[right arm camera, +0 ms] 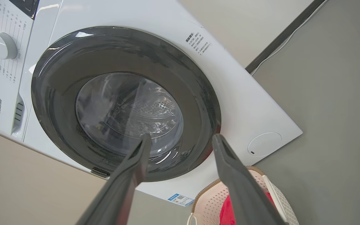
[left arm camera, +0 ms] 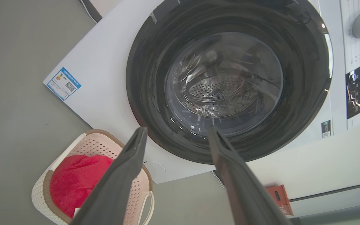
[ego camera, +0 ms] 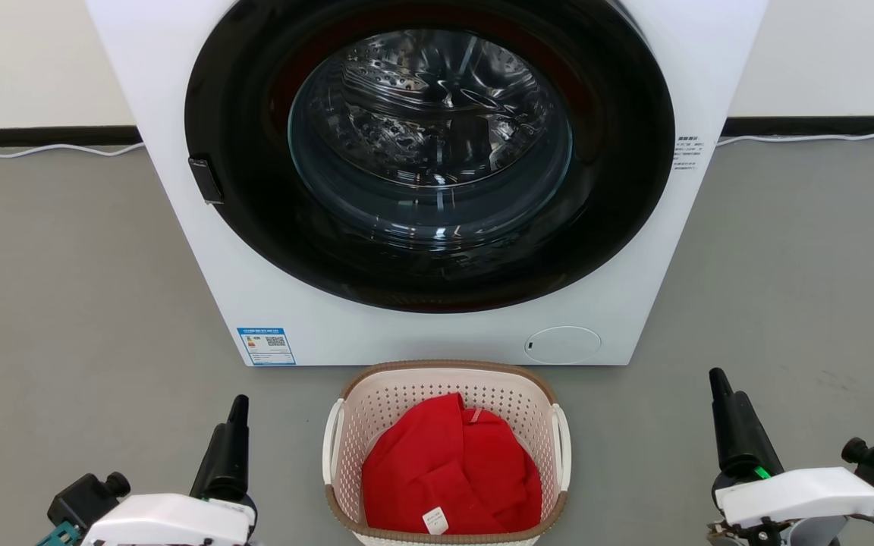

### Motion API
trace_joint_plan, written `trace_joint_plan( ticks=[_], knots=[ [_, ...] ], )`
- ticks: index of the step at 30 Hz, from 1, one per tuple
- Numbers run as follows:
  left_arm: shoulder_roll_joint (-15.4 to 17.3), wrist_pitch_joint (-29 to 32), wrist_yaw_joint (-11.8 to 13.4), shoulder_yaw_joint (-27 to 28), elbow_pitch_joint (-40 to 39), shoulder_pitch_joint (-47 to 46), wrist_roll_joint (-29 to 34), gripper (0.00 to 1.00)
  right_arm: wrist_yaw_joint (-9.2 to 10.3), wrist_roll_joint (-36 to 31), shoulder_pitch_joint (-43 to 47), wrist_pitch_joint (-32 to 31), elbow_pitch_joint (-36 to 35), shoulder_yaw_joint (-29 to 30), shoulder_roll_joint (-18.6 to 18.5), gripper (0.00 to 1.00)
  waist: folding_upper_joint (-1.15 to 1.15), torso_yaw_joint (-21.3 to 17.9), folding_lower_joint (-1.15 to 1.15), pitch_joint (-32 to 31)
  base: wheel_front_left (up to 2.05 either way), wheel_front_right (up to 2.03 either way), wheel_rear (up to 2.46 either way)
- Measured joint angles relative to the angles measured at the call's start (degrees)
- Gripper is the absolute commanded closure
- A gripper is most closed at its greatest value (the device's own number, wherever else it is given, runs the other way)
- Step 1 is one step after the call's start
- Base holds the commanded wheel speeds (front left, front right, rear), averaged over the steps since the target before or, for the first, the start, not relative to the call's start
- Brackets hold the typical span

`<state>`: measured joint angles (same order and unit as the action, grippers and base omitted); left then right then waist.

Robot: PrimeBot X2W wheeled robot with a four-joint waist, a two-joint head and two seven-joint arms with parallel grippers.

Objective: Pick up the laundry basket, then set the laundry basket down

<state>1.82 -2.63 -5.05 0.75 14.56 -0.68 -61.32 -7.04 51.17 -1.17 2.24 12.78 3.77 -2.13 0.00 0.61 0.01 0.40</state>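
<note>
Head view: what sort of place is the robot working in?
Probably a laundry corner, perhaps a test room arranged as one. A white front-loading washing machine stands on a grey floor with a plain wall behind, and a laundry basket holding a red garment sits before it.

washer (ego camera: 422,334): white, door shut | red cloth (ego camera: 444,470): crumpled | white cable (ego camera: 824,138): along floor by wall

Washer: the white front-loading washing machine (ego camera: 376,334) stands on the grey floor (ego camera: 65,303), with the wall behind it.
Basket: the small pale pink-cream perforated plastic laundry basket (ego camera: 407,398) sits on the floor just before the washer, below its door.
Garment: the red cloth garment (ego camera: 444,470) lies in the basket.
Claws: the left claw (left arm camera: 177,130) is left of the basket and the right claw (right arm camera: 181,136) is right of it, both apart from it.
</note>
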Motion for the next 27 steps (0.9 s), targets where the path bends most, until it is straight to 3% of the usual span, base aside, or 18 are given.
trace_joint_plan(
  ticks=[21,27],
  knots=[
    [0.08,-3.45,0.58,-0.82,0.27,0.32,20.69,0.0,-0.01,-18.35,-0.04,3.43,1.02,-2.44,-0.46,0.0,0.0,0.04,0.0,-0.15,0.0,0.0,0.0],
    [0.12,-4.31,1.87,-0.82,0.3,0.85,25.24,0.0,-0.01,-22.32,-0.03,4.53,1.25,-2.46,-0.51,0.0,0.0,0.02,0.0,-0.28,0.0,0.0,0.0]
  ],
)
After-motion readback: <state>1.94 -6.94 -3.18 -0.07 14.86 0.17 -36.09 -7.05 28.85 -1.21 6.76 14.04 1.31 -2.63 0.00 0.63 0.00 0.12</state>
